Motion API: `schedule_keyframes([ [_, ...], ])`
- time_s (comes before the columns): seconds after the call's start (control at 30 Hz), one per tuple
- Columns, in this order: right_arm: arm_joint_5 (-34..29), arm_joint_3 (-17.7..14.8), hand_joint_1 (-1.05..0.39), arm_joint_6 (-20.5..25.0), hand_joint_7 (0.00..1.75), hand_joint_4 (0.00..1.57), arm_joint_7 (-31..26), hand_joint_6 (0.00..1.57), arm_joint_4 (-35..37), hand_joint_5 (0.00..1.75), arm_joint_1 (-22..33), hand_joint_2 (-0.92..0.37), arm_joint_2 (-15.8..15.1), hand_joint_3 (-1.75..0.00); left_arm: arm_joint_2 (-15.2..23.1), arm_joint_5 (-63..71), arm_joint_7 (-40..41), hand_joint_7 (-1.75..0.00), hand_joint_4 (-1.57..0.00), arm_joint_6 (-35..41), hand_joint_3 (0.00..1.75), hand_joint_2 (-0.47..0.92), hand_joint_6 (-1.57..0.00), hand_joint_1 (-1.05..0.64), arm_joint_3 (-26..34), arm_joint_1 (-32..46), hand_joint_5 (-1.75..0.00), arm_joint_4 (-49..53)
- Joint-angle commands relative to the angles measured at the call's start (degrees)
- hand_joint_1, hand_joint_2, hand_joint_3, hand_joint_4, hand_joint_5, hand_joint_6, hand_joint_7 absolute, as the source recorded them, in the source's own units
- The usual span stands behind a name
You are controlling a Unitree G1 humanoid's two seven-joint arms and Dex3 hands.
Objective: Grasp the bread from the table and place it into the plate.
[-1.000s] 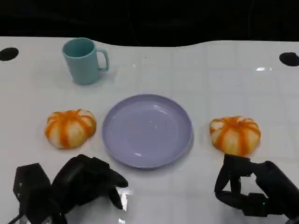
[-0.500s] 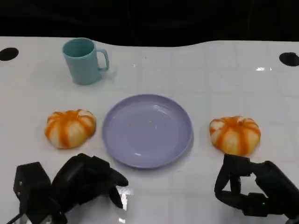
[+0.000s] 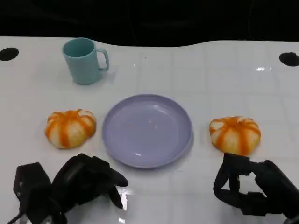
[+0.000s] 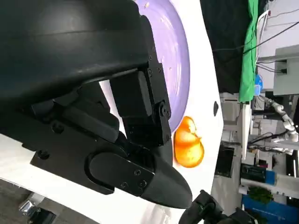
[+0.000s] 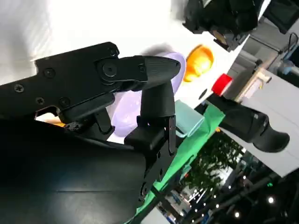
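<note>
2 breads (image 3: 70, 128) (image 3: 234, 135), 1 plate (image 3: 147, 130), 1 cup (image 3: 84, 60).

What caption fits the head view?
Empty plate between two breads, cup behind; left hand and right hand wait near the table's front edge.

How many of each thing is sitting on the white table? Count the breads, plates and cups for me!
Bread: 2, the left bread and the right bread
Plate: 1, the purple plate
Cup: 1, the teal cup
Total: 4 things
</note>
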Motion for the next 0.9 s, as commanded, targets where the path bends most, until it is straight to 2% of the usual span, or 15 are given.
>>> schedule_keyframes([
  [0.03,0.3,-1.4,-0.49,-1.8,1.03,0.74,-1.8,0.68,-0.2,1.51,-0.6,-0.92,-0.1,-0.33,1.2,0.0,0.3,-0.06,-1.34,-0.1,0.03,0.92,-1.57,-1.05,0.2,-0.1,-0.83,0.2],
  [0.1,0.7,-1.7,-0.47,-2.4,0.89,0.67,-2.3,0.66,-0.3,1.50,-0.9,-0.92,-0.1,-0.34,1.2,0.0,0.2,-0.06,-1.34,0.0,0.03,0.92,-1.57,-1.05,0.2,-0.2,-0.83,0.2],
  [0.23,1.3,-2.9,-0.45,-2.0,0.74,0.51,-3.1,0.55,-1.6,1.41,-1.3,-0.92,0.0,-0.33,1.1,-0.3,0.0,-0.06,-1.34,0.4,0.02,0.92,-1.57,-1.05,0.4,-0.2,-0.82,0.3],
  [0.37,2.9,-4.0,-0.44,-1.3,0.54,0.47,-3.3,0.51,-2.8,1.20,-2.2,-0.92,-0.1,-0.28,1.1,-0.1,0.0,-0.06,-1.33,-0.3,0.03,0.92,-1.57,-1.05,0.4,-0.3,-0.82,0.4],
  [0.5,4.7,-4.6,-0.46,0.2,0.45,0.46,-2.5,0.51,-3.6,1.02,-2.5,-0.92,-0.3,-0.26,1.0,-0.4,-0.3,-0.05,-1.33,0.3,0.02,0.92,-1.57,-1.05,0.5,-0.5,-0.82,0.7],
  [0.63,2.0,-5.8,-0.46,2.8,0.35,0.40,-2.8,0.49,-5.7,0.90,-2.5,-0.92,-2.3,-0.25,0.8,-0.2,0.1,-0.05,-1.33,0.0,0.02,0.92,-1.57,-1.05,0.4,-0.5,-0.82,0.7],
  [0.67,1.3,-5.9,-0.45,3.3,0.27,0.37,-2.9,0.49,-6.1,0.84,-2.5,-0.92,-2.7,-0.22,0.8,-0.1,0.2,-0.05,-1.33,0.1,0.02,0.92,-1.57,-1.05,0.4,-0.4,-0.82,0.7],
  [0.77,-3.3,-6.7,-0.47,6.0,0.17,0.27,-3.8,0.43,-8.5,0.75,-2.3,-0.92,-4.9,-0.21,0.8,0.1,0.4,-0.05,-1.33,-0.3,0.02,0.92,-1.57,-1.05,0.2,-0.3,-0.82,0.6],
  [0.9,-12.8,-7.7,-0.52,13.0,0.05,0.20,-6.0,0.35,-14.2,0.56,-1.7,-0.92,-7.9,-0.17,0.7,0.1,0.4,-0.05,-1.34,-0.1,0.03,0.92,-1.57,-1.05,0.2,-0.4,-0.82,0.7],
])
